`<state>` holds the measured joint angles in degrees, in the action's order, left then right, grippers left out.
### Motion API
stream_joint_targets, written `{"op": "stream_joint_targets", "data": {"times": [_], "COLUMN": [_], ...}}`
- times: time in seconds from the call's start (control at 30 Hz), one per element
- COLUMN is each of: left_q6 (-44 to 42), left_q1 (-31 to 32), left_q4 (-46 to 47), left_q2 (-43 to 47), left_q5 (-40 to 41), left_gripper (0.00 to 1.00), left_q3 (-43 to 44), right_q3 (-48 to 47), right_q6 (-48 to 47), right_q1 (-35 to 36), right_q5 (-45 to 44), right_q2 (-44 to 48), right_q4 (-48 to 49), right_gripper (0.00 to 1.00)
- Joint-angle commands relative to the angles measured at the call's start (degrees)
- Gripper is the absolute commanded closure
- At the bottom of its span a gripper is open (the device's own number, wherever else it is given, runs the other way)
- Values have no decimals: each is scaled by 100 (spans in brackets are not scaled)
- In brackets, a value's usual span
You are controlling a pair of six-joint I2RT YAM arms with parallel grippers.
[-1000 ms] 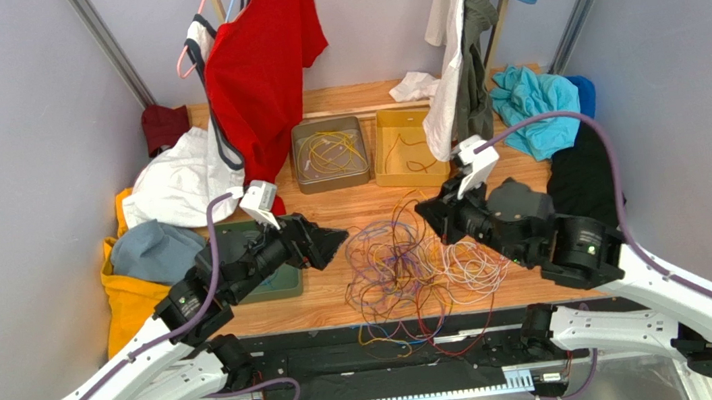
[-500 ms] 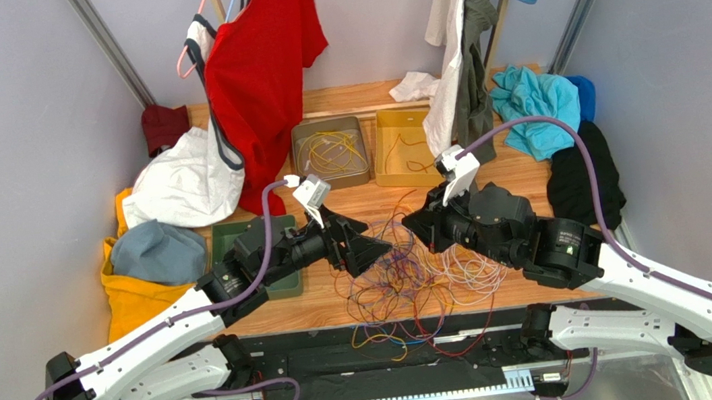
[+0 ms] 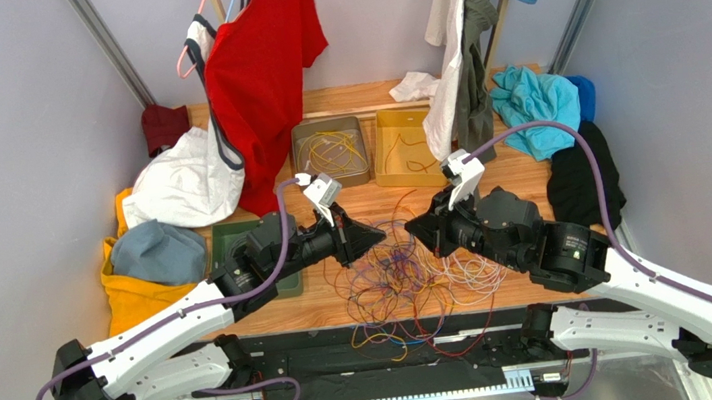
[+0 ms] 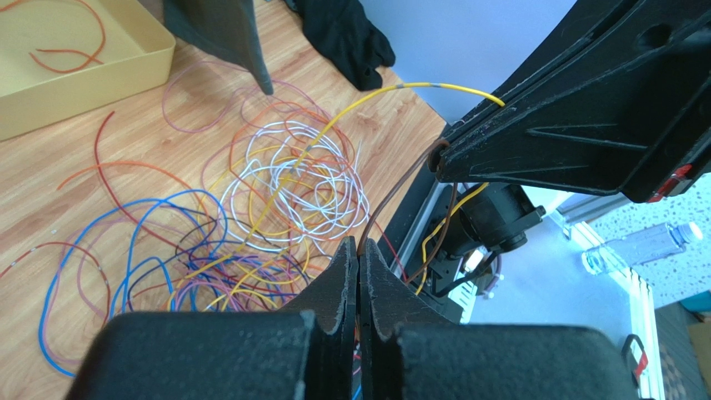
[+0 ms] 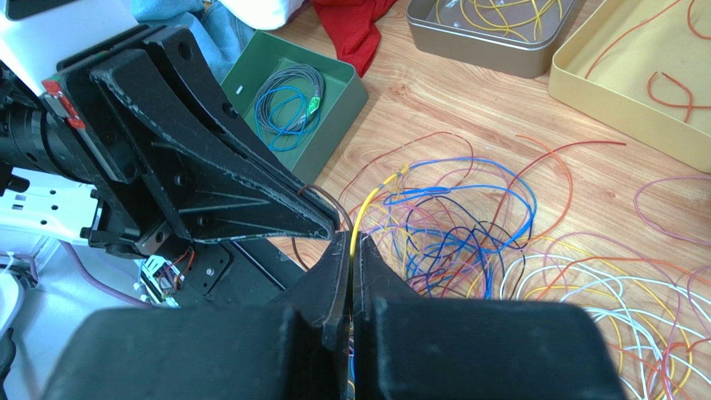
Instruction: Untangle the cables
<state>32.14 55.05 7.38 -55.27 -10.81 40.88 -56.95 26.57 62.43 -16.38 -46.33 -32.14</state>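
The left gripper [image 3: 378, 234] pinches a brown cable [image 4: 388, 196] and the right gripper [image 3: 409, 226] a yellow cable [image 5: 360, 212], tips nearly meeting above the tangled cables [image 3: 410, 275] mid-table. The left arm [image 3: 190, 312] overlies the green tray [image 3: 224, 239].

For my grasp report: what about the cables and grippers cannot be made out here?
Top view: which cable the left gripper or right gripper pinches; strands too thin there.
Left wrist view: where the brown cable ends; the shut fingers hide it.
Right wrist view: the yellow cable below the tips; the fingers hide it.
Every view: the crossings inside the pile; too dense.
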Motion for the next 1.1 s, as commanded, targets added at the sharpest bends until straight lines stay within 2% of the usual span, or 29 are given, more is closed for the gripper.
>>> {"op": "stream_joint_targets", "data": {"times": [0.0, 0.07, 0.23, 0.33, 0.4, 0.5, 0.63, 0.7, 0.87, 1.0, 1.07], "left_q6": [-85, -120, -234, -296, -314, -244, 238, 441, 872, 1031, 1127], "left_q1": [15, 15, 6, 6, 6, 6, -29, -90, -214, -354, -442], "left_q4": [-254, -429, -851, -1027, -1080, -1185, -2230, -2512, -2557, -2714, -2785], "left_q2": [402, 595, 868, 947, 982, 956, 475, 324, 86, -378, -581], "left_q5": [569, 737, 1072, 1309, 1371, 1458, 2222, 2337, 2390, 2408, 2382], "left_gripper": [100, 100, 100, 100, 100, 100, 100, 100, 100, 100, 100], "left_q3": [315, 341, 508, 596, 596, 544, 587, 500, 61, -63, -98], "right_q3": [52, 105, 219, 272, 290, 193, -920, -1878, -3801, -4770, -4939], "right_q6": [94, 112, 173, 200, 191, 51, -520, -879, -1373, -1654, -1769], "right_q1": [-12, -12, -12, -12, -12, -12, -12, -12, -12, -12, -12], "right_q5": [-23, 3, -5, -23, -58, -233, -584, -647, -779, -823, -805], "right_q2": [220, 264, 414, 493, 554, 598, 239, -112, -850, -1124, -1090], "right_q4": [243, 243, 270, 252, 243, 208, -212, -371, -820, -1031, -996], "right_gripper": [95, 92, 90, 91, 99, 100, 100, 100, 100, 100, 100]}}
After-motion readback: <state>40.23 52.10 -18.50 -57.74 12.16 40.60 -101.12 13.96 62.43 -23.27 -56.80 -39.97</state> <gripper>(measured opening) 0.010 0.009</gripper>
